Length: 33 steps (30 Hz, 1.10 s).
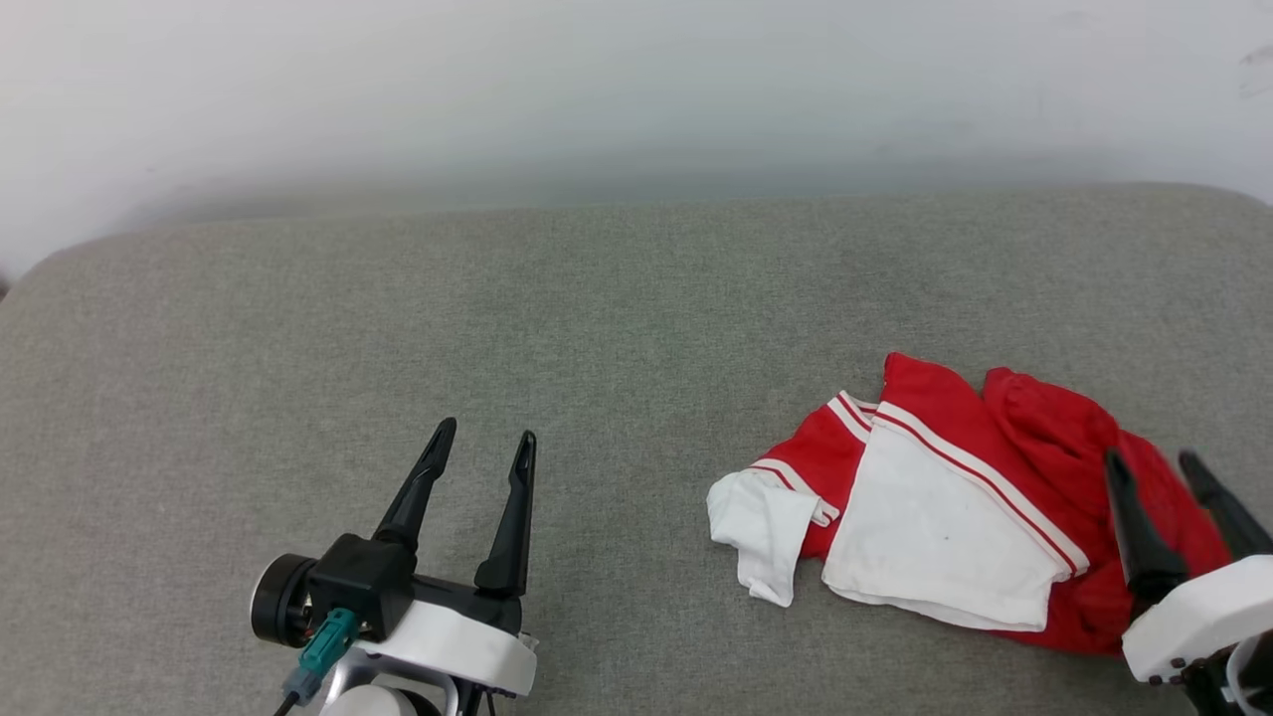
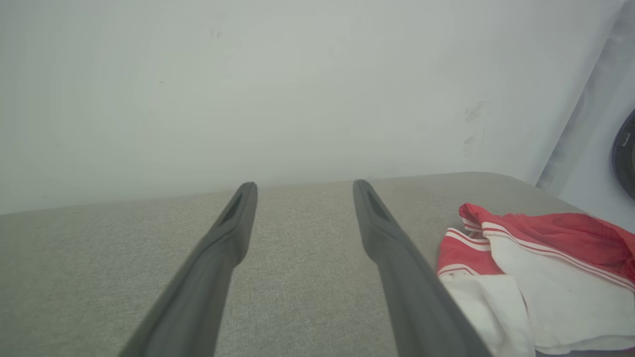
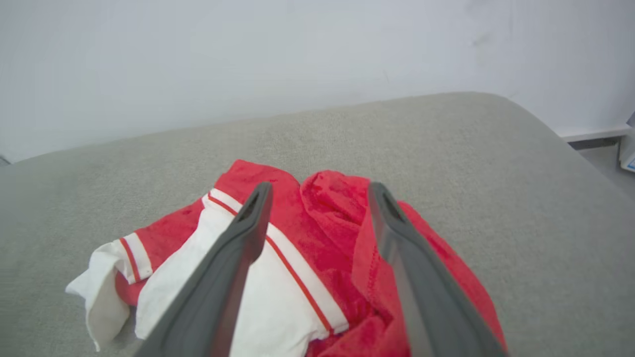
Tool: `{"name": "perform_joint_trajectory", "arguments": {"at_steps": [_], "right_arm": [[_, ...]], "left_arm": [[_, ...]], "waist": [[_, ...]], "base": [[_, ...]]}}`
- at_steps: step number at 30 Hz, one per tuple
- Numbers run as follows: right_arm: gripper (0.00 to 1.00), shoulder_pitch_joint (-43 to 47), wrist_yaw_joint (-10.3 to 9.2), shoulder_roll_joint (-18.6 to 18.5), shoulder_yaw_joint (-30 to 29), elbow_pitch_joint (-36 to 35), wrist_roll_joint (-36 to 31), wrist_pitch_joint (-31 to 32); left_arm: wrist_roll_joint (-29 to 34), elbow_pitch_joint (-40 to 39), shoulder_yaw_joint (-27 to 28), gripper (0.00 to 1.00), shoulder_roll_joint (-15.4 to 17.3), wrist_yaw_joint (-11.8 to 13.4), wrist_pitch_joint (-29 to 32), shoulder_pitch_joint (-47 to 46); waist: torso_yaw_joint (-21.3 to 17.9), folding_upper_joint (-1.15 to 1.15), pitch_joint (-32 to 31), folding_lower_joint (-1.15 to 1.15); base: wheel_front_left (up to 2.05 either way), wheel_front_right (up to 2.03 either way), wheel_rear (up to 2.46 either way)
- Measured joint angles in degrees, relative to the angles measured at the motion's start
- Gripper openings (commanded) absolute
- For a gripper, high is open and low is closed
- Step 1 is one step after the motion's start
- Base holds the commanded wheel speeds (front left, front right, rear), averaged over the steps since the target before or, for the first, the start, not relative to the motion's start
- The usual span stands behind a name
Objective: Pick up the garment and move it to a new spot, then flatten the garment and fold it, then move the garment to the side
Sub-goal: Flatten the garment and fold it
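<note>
Garment (image 3: 317,233) under spread right fingers (image 3: 245,235); hem stitching (image 3: 368,267) in wrist view

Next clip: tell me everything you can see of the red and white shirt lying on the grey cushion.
The red jersey-style cloth T-shirt with white sleeves lies crumpled in a heap, unfolded, at the right of the grey woven cushion. A white sleeve panel edged with red-and-white stripes faces up; another white sleeve end droops at its left. Wrinkled red cloth bunches at the right. The open right gripper points its fingers over that red part; contact cannot be told.
</note>
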Motion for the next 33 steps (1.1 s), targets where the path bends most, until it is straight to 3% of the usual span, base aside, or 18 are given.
{"name": "perform_joint_trajectory", "arguments": {"at_steps": [5,10,13,17,24,29,33], "right_arm": [[1.00,0.62,0.00,-0.07,1.54,-5.03,3.41,-5.06],[1.00,1.77,0.00,0.10,2.81,-7.76,4.23,-9.33],[1.00,1.79,0.00,0.27,2.43,-8.28,3.39,-11.23],[1.00,1.64,0.00,0.29,2.37,-9.44,2.82,-11.98],[1.00,0.60,0.00,0.53,2.71,-10.91,1.65,-12.61],[1.00,-0.40,0.00,1.19,4.01,-10.87,1.16,-13.19],[1.00,-1.16,0.00,1.45,4.91,-10.16,1.01,-13.89]], "left_arm": [[-1.65,0.82,-0.13,1.00,-0.10,0.00,0.00,0.34],[-2.72,4.64,-4.17,1.00,-0.02,0.00,0.12,-0.47],[-3.94,5.97,-6.88,1.00,0.33,0.00,4.08,-3.70],[-6.38,6.14,-12.25,1.00,1.91,0.00,15.29,-9.32],[-12.21,2.37,-23.74,1.00,7.65,-0.09,42.66,-19.31],[-12.28,1.04,-26.49,1.00,9.11,-0.08,50.16,-25.14],[-13.06,3.44,-29.17,1.00,9.55,-0.08,52.86,-26.62]], "waist": [[-0.50,0.00,-0.53,0.00],[-0.99,0.00,-0.06,0.00],[-1.43,0.00,0.82,0.00],[-2.01,0.00,2.66,0.00],[-2.93,0.00,6.89,0.00],[-3.84,0.00,9.88,0.00],[-4.82,0.00,12.01,0.00]], "base": [[0.00,0.00,0.00],[0.00,0.00,0.00],[0.00,0.00,0.00],[0.00,0.00,0.00],[0.00,0.00,0.00],[0.00,0.00,0.00],[0.00,0.00,0.00]]}}
